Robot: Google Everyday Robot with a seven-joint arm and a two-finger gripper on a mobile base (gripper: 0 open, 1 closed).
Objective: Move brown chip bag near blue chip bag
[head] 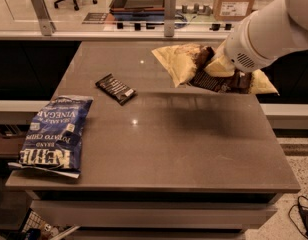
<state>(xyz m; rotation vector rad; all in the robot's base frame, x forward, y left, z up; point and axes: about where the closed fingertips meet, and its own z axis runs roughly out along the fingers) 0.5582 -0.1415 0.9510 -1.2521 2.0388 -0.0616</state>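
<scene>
The brown chip bag [194,66], dark brown in the middle with pale yellow ends, hangs in the air above the table's far right part. My gripper [220,68] holds it from the right, on the end of the white arm. The blue chip bag [55,134] lies flat at the table's front left corner, its left edge over the rim. The brown bag is well to the right of and behind the blue one.
A small flat black snack packet [115,88] lies on the brown table [194,154] between the two bags, toward the far left. A glass partition with metal posts [169,6] runs behind the table. A cardboard box [235,1] stands beyond it.
</scene>
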